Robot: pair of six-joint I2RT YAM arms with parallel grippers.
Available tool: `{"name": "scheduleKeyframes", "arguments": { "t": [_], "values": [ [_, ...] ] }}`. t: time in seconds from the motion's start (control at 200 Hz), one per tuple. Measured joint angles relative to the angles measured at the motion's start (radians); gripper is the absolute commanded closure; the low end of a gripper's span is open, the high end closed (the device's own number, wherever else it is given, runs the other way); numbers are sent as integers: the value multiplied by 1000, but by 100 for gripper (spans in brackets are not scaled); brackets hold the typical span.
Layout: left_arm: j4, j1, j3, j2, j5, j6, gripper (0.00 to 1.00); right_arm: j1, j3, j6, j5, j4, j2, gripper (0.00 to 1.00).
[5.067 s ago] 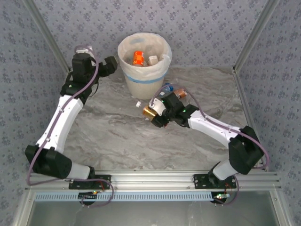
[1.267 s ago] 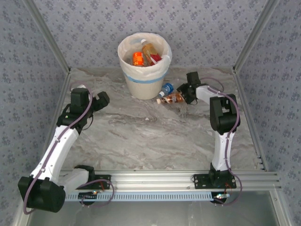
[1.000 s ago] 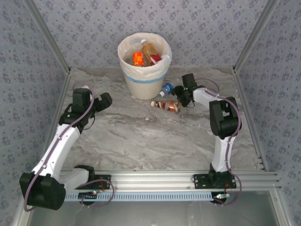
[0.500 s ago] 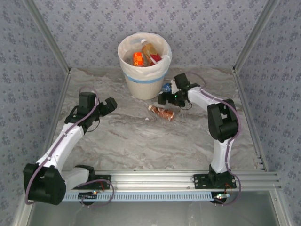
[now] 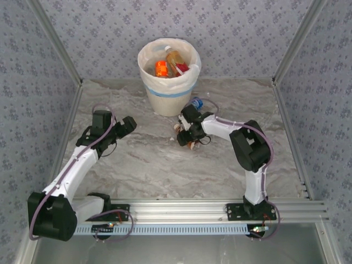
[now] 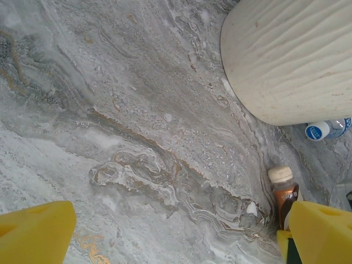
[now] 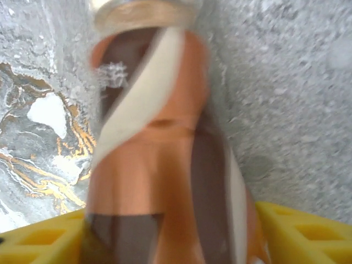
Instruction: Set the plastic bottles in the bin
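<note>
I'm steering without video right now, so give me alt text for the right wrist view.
A brown, orange and cream labelled bottle, blurred, lies on the marble table between the yellow fingers of the right gripper, its cap away from the camera. Whether the fingers press it is unclear.

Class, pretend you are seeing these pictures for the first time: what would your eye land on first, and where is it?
First the bin at the far middle of the table, with bottles already heaped inside. Then the brown bottle, looming blurred between the yellow fingers of the right claw, just in front of the bin. The left claw hangs wide open off to the left.
</note>
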Motion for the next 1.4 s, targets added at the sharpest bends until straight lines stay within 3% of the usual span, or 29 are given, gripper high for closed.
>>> {"name": "scheduleKeyframes", "arguments": {
  "t": [0.27,0.545,0.845,0.979,1.244,1.334,1.399],
  "values": [
    [0,0,0,0,-8,0,1,63,-59,-3,78,8,-110,50],
    [0,0,0,0,-23,-4,1,82,-132,-13,55,163,-402,53],
    [3,0,0,13,-27,-16,1,61,88,-16,-24,270,-452,55],
    [3,0,0,13,-27,-18,1,27,280,-16,-39,298,-385,55],
    [2,0,0,13,-31,-15,0,-55,773,-8,5,247,-55,53],
    [1,0,0,13,-34,-15,1,-60,940,-8,18,184,80,50],
    [0,0,0,13,-39,-15,1,-58,1059,-9,37,132,173,42]
  ]
}}
